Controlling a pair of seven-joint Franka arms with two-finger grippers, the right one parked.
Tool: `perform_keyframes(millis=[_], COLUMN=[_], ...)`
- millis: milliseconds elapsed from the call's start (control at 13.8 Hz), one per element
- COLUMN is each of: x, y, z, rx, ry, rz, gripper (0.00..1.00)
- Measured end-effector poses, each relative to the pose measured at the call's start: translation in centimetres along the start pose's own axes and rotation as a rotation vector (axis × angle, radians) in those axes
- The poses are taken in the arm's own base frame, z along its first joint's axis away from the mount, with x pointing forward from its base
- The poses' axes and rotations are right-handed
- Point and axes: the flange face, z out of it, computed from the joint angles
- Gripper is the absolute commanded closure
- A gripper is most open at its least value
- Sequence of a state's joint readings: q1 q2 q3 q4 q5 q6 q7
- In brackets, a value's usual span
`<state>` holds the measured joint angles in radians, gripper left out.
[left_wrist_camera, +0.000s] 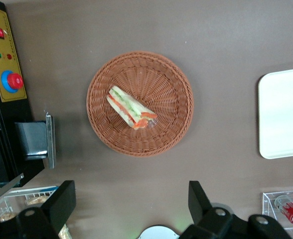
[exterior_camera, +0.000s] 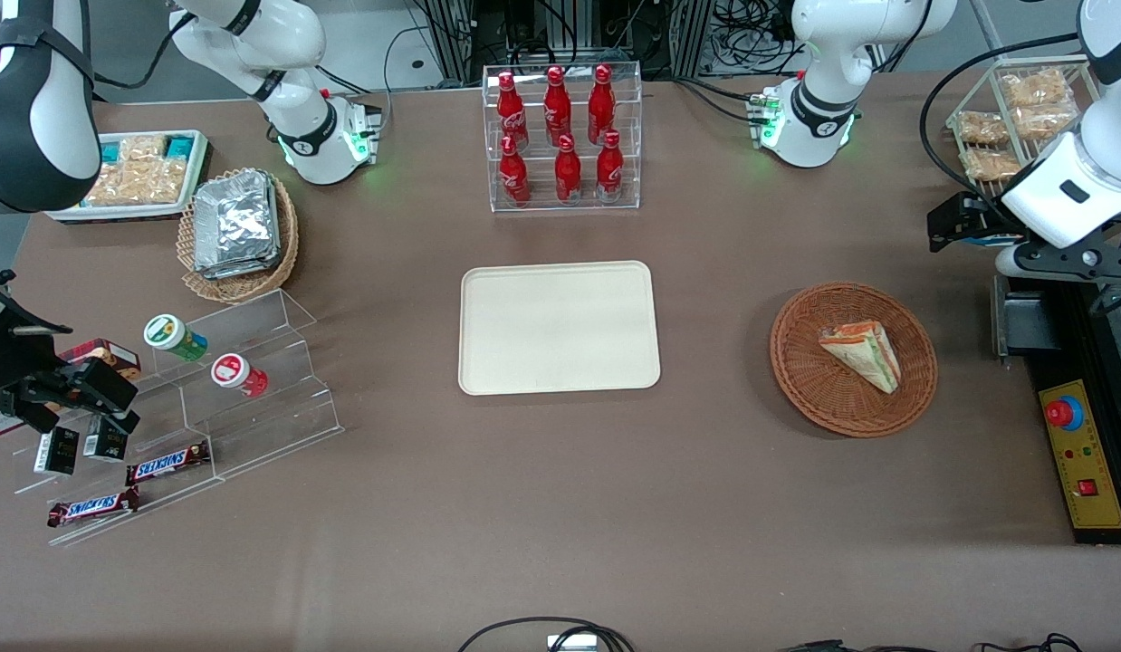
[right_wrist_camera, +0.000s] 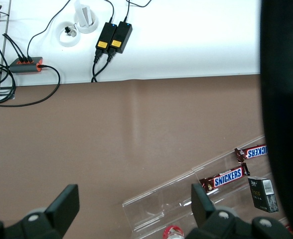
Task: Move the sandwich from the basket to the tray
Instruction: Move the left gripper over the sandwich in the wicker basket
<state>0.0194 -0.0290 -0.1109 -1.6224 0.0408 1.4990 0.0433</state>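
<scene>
The gripper (left_wrist_camera: 131,204) hangs high above the table's working-arm end, its two black fingers (left_wrist_camera: 61,201) spread wide apart and holding nothing — through the gap between them the wrist camera looks straight down on the basket (left_wrist_camera: 174,79) and touches none of it. In the front view, going from the parked arm's end of the table: a white tray of snack packets (exterior_camera: 139,177) sits near the table's edge farthest from the front camera, a tan wicker basket (exterior_camera: 284,240) with foil packets (exterior_camera: 236,222) just beside it and nearer the camera, and a clear stepped stand (exterior_camera: 262,380) nearer still, with two lidded cups and Snickers bars (exterior_camera: 167,464) on it. At the middle of the table lies the cream tray (exterior_camera: 559,328), bare, its long side running along the table's length; a clear rack of red bottles (exterior_camera: 560,136) stands farther from the camera than the tray. Toward the working arm's end, well apart from the tray, rests the reddish-brown basket (exterior_camera: 819,394) with the sandwich (exterior_camera: 861,355) lying in it — a wrapped wedge, slightly off the basket's centre toward the working arm's end. Its long axis runs diagonally, the narrow tip pointing toward the front camera and the working-arm end, the layered orange and green edge showing along one side. A black control box with a red button (exterior_camera: 1064,413) lies at the table's working-arm edge.
</scene>
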Motion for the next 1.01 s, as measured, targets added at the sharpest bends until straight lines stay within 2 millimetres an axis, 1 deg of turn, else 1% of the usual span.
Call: perform_keyframes(millis=[217,362,507,652,797,870,1014], x=[0.2,0.3,0.2,0.4,1.5,2.1,3.2], y=[-0.1,-0.6,-2.3,-3.9,-4.2,-4.2,-4.2], z=[-0.2,-0.2,-0.4,0.4,2.1,3.7,8.0], rx=[0.001,0.0,-0.002,-0.006,-0.007,-0.008,-0.007], ry=[0.018,0.027,0.032,0.02,0.012,0.015,0.013], rz=[-0.001,-0.01,-0.041,-0.069,-0.076,-0.092,-0.133], gripper=[0.0,0.0,0.0,0.0,0.0,0.0,0.0])
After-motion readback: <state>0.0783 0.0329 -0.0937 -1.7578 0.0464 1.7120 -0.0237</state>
